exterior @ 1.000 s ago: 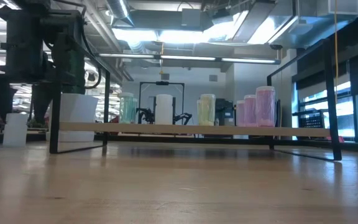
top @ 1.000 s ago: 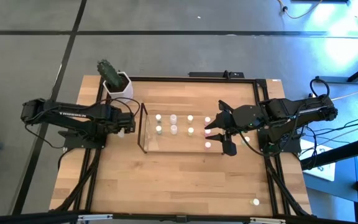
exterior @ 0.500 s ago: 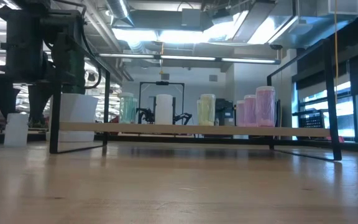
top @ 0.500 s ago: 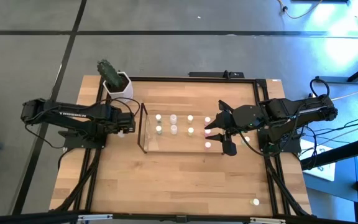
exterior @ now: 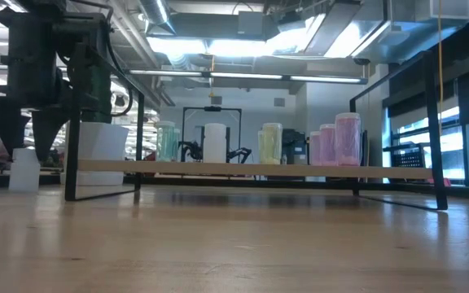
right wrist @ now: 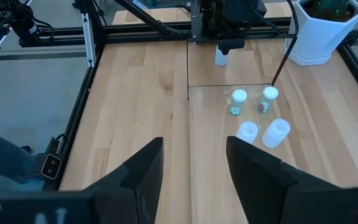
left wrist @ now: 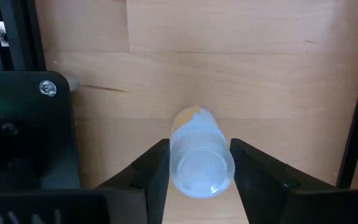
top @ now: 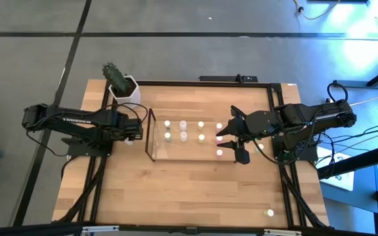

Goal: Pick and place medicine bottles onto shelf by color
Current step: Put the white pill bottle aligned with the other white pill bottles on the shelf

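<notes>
At the left edge of the pale wooden bench (top: 176,190), the left hand (top: 135,132) reaches toward the near end of the shelf, and its wrist view shows the two dark fingers (left wrist: 156,167) standing on either side of a small whitish cylindrical bottle (left wrist: 197,152) that stands upright on the wood; whether the pads already press its sides cannot be told, as only a hair of space, if any, shows. From table height the same bottle (exterior: 24,170) stands on the bench beneath the dark pointed fingers, just outside the shelf's end. Behind that spot, at the bench's far left corner, sits a white hexagonal plant pot (top: 125,89) with a green plant. Next comes the clear, dark-framed rectangular shelf (top: 151,134) lying across the middle of the bench, with small pale bottles standing on it: whitish and greenish ones (top: 167,123) toward its left end, yellowish ones in the middle, pink ones (top: 219,153) at its right end. Over that right end hangs the right hand (top: 236,134), its fingers spread and holding nothing. Well apart, near the bench's front right corner, one more small pale bottle (top: 270,212) stands alone.
</notes>
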Motion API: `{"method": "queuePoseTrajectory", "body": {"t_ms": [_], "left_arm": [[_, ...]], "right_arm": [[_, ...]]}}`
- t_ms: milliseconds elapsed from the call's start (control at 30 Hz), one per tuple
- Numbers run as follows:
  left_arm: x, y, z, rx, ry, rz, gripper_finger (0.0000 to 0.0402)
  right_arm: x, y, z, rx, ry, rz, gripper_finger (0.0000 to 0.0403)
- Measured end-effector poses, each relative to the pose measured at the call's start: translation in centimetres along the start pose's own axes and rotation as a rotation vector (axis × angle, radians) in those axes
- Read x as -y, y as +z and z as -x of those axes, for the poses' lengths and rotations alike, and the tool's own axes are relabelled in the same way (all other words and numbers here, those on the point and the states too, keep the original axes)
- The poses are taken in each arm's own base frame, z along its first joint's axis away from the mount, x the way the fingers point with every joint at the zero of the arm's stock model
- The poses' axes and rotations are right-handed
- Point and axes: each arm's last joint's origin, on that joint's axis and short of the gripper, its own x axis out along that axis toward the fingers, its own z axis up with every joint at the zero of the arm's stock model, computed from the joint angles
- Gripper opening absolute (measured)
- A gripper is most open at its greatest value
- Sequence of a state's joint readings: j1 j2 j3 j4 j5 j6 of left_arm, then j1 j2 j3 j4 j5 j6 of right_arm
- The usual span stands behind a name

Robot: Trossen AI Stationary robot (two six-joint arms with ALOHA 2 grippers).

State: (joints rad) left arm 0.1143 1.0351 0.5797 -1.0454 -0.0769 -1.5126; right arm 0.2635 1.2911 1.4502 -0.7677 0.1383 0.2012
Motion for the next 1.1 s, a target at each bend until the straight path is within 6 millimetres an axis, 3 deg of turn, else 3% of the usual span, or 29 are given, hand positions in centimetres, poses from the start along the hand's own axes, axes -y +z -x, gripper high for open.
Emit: {"method": "queuePoseTrajectory", "body": {"t_ms": [567,800,1100], "left_arm": [[0.2,0.1,0.7,0.014,-0.004,-0.002,0.0138],[0.7,0.4,3.5,0.015,0.004,-0.002,0.0136],[0.3,0.1,8.7,0.031,0.062,-0.077,0.0136]], "right_arm": [[0.0,0.0,0.0,0.0,0.0,0.0,0.0178],[0.0,0.0,0.0,0.0,0.001,0.0,0.0178],[0.0,0.0,0.0,0.0,0.001,0.0,0.0178]]}}
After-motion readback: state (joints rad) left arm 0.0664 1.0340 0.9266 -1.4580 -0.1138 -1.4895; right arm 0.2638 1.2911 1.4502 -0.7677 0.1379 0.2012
